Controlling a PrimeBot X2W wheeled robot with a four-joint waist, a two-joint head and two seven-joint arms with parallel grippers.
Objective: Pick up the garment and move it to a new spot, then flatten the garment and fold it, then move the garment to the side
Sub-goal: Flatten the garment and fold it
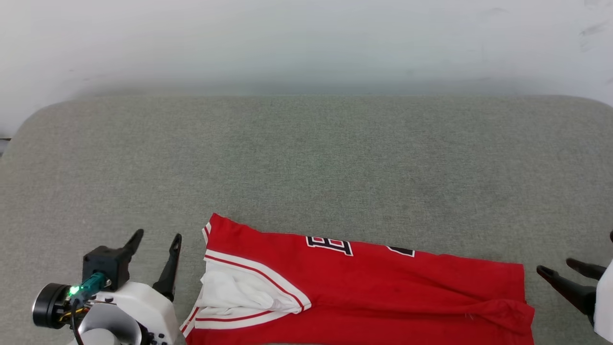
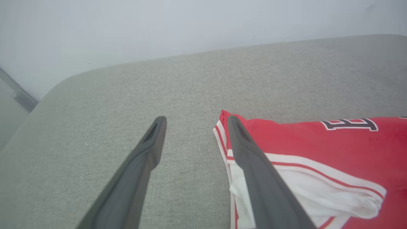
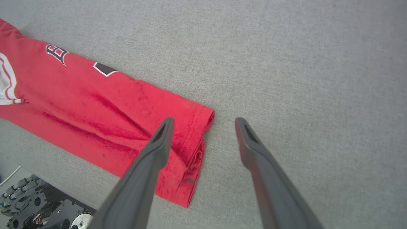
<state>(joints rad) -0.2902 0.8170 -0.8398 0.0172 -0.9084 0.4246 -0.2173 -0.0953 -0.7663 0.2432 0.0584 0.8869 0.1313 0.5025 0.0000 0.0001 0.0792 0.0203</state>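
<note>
The shirt [image 1: 373, 287] lies as a long red band at the 6 o'clock edge of the grey tabletop [image 1: 306, 158], its long axis running from 9 to 3 o'clock. The left claw [image 1: 158, 235] hangs just beside the 9 o'clock end, and the right claw [image 1: 554, 265] just beside the 3 o'clock end. Both claws are spread wide and hold nothing. They look about equally near, so I judge each arm would take its own end.
</note>
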